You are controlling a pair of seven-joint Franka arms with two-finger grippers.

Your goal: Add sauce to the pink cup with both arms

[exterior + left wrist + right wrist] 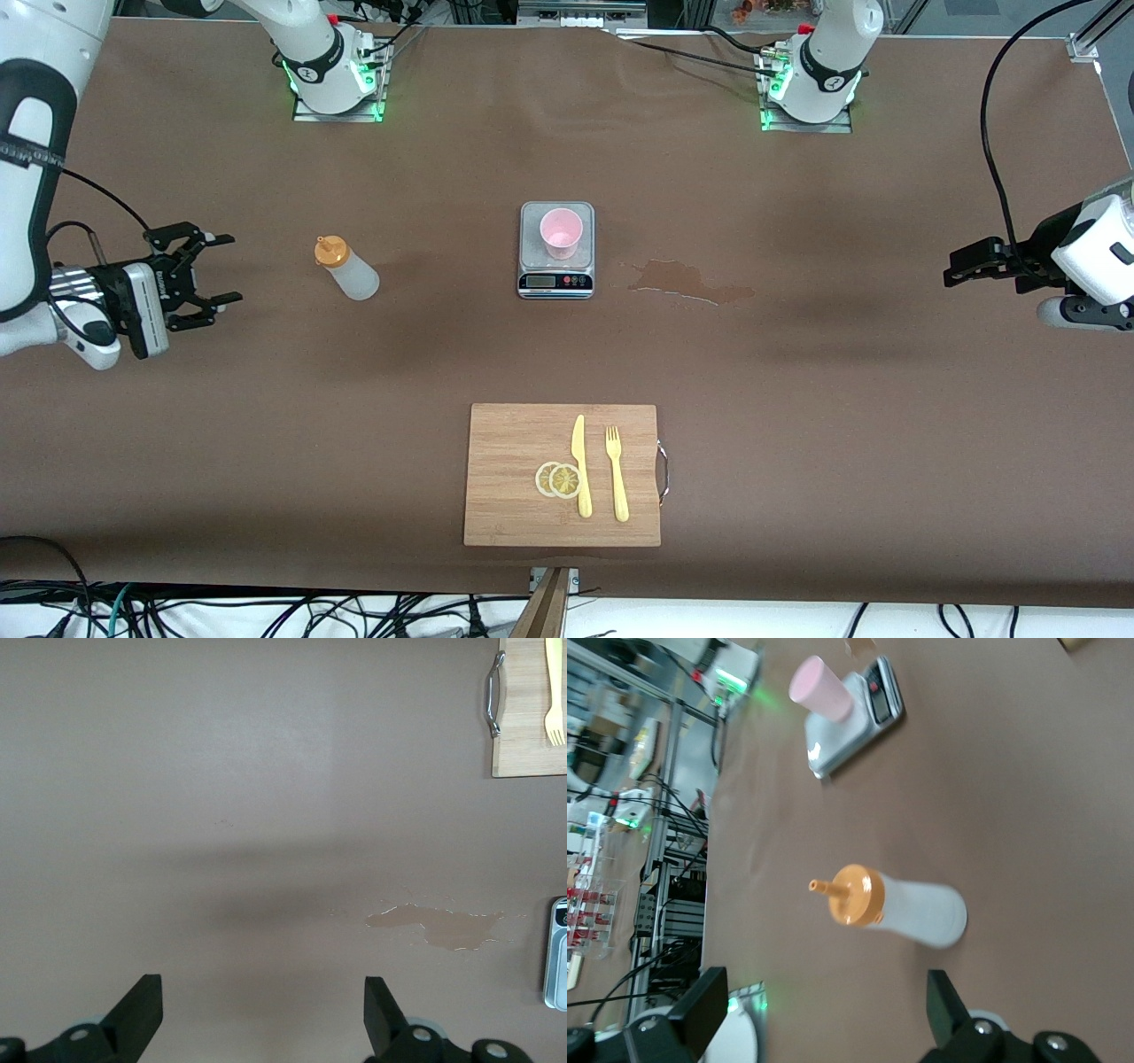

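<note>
Pink cup [562, 232] upright on scale [555, 282] mid-worktop, contents indiscernible; sauce bottle [347, 268] capped, standing toward right arm's end; right claw [215, 270] and left claw [263, 1010] wide, holding nothing; stage undeterminable.

The table [797, 372] wears a matt brown covering, paper-like and smooth, with a torn, paler patch [691, 283] right of centre in the front view; the scale [555, 251] at the centre has a brushed, grey metal-looking platform and a glossy dark display strip; the pink cup [562, 232] on it looks like smooth matt plastic; the sauce bottle [347, 268], centre-left, is frosted translucent plastic with an opaque orange cap; the cutting board [514, 443], lower centre, is pale wood with visible grain and a shiny metal handle [663, 472]; the knife [580, 465] and fork [616, 472] on it look like yellow plastic.
</note>
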